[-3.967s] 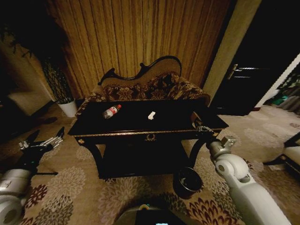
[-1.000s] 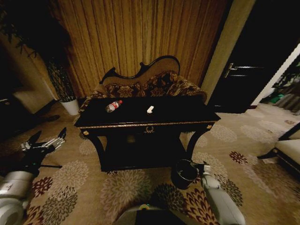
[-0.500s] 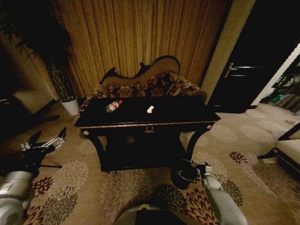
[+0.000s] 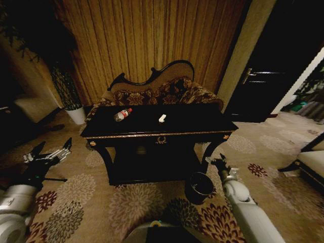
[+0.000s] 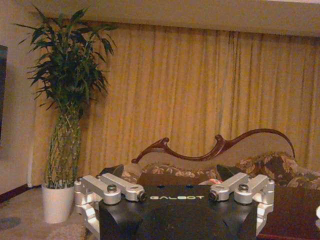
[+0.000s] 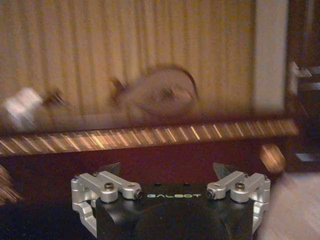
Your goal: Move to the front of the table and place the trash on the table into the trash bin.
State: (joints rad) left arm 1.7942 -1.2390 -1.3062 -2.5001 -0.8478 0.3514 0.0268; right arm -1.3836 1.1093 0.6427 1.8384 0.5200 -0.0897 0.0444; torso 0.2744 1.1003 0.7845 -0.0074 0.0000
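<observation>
The black table (image 4: 202, 124) with gold trim stands straight ahead. On its top lie a clear bottle (image 4: 121, 115) with a red label at the left and a small white scrap (image 4: 162, 118) near the middle. The dark round trash bin (image 4: 201, 186) sits on the carpet by the table's right leg. My right gripper (image 4: 216, 161) hangs open and empty just above and right of the bin, facing the table's gold front edge (image 6: 150, 135). My left gripper (image 4: 52, 147) is parked low at the left, open and empty.
A floral sofa (image 4: 162, 93) stands right behind the table before the curtains. At the left is a tall plant in a white pot (image 4: 75, 115). A dark door (image 4: 263, 76) is at the right. Patterned carpet lies open in front of the table.
Four seconds ago my right gripper was at the table's right corner by a tan item. It was then down at the bin's rim and has now risen beside the table leg. The left arm moved a little.
</observation>
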